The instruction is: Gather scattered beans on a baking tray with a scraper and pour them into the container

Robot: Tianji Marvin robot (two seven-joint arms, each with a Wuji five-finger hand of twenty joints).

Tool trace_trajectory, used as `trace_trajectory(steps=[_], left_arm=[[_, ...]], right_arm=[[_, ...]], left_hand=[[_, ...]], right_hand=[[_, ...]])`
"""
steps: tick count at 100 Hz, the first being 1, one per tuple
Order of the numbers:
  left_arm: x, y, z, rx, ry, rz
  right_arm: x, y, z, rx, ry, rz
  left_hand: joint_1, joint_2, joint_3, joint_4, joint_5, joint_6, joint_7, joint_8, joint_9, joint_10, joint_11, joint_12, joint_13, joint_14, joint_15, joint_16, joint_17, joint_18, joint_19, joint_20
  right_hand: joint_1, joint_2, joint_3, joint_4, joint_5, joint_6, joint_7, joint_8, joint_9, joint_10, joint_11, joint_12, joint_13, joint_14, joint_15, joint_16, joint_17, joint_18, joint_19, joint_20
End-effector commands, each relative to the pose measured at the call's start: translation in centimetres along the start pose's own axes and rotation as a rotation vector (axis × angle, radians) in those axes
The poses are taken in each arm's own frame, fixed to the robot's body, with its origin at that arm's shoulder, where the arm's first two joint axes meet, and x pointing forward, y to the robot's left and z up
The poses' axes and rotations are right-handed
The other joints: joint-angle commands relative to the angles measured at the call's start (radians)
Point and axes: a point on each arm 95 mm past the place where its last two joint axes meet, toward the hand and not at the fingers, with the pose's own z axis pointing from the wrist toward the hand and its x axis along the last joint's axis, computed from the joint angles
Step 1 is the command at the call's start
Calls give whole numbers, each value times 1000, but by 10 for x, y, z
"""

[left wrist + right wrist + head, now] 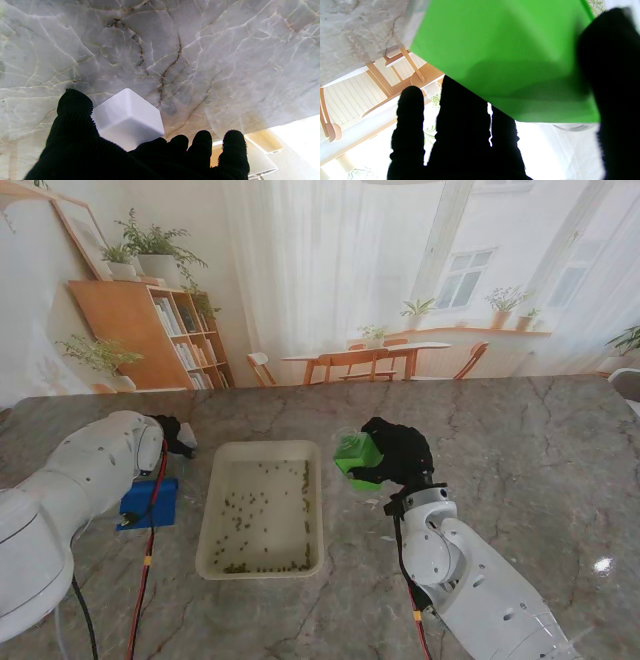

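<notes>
**Green container sits right beside the tray, beans not yet gathered**

The right hand (400, 452) grips 1 green container (357, 453), held just off the tray's right edge near its far right corner. So the beans (262, 515) lie to the left of that hand and nearer to the robot, and the right arm is the one holding the green container. The baking tray (217, 502) runs long-axis away from the robot; most beans are scattered mid-tray, with a row along the near edge. The left hand (172, 432) closes on 1 white container (127, 118) at the tray's far left corner. 1 blue block (150, 502) lies left of the tray. Beans are too many to count.
</notes>
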Motion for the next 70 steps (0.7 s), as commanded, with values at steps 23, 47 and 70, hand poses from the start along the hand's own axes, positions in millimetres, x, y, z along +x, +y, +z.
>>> trace_trajectory(steps=[23,47,70], left_arm=[[-4,-11,-8,87,16,30],[-4,-26,-35,190,38,-35],[2,-35,-77,327,59,-146]], right_arm=[[1,-1,2,13,5,4],[-2,-2,2,18,-7,3],[-6,-2,3,19,-30,11]], left_hand=[[-20,83,5,77,-16,12,-20,-20,-35,2,-22,-42,-39,19,-22,20,-22,-13,-40,25],[-26,82,4,74,-14,-19,-7,-7,-28,-22,-6,-6,-25,7,-2,25,-16,-21,-38,40],[-16,108,4,70,-15,-49,15,59,-23,-47,1,43,-21,-6,6,12,-14,-37,-45,45]], right_hand=[[175,159,354,99,65,-329,209,65,79,-121,143,20,-4,-64,7,2,-13,-16,14,-6],[174,162,352,99,64,-329,210,65,78,-122,142,20,-6,-64,6,1,-13,-17,13,-6],[173,168,347,98,60,-331,208,64,76,-125,141,19,-7,-67,4,0,-13,-17,13,-6]])
